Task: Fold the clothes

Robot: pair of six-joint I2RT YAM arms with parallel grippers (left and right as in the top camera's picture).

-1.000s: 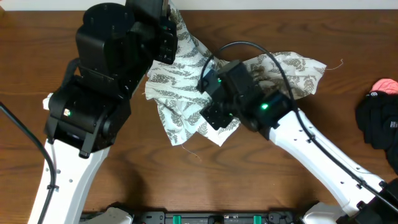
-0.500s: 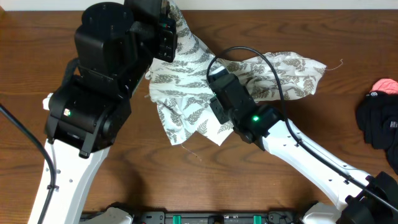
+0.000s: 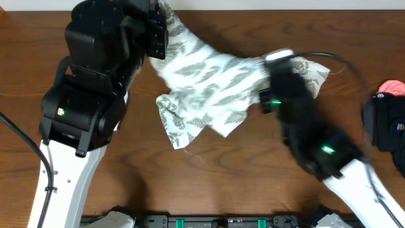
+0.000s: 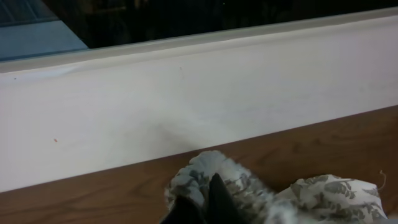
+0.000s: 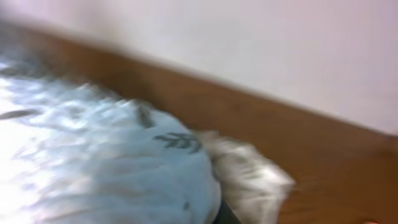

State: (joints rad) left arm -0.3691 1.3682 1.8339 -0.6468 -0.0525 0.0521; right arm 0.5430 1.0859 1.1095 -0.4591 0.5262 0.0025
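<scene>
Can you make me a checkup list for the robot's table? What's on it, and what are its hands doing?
Surface: brown wooden table.
Job's things: leaf-print cloth, crumpled and stretched between both hands; black garment at the right edge, untouched.
Clutter: pink thing beside the black garment, too cut off to name.
Hands: left hand shut on the leaf-print cloth; right hand blurred, shut on the same cloth.
Cables: black cable by the left arm; second cable loops over the right arm.
Surroundings: pale wall behind the table.
</scene>
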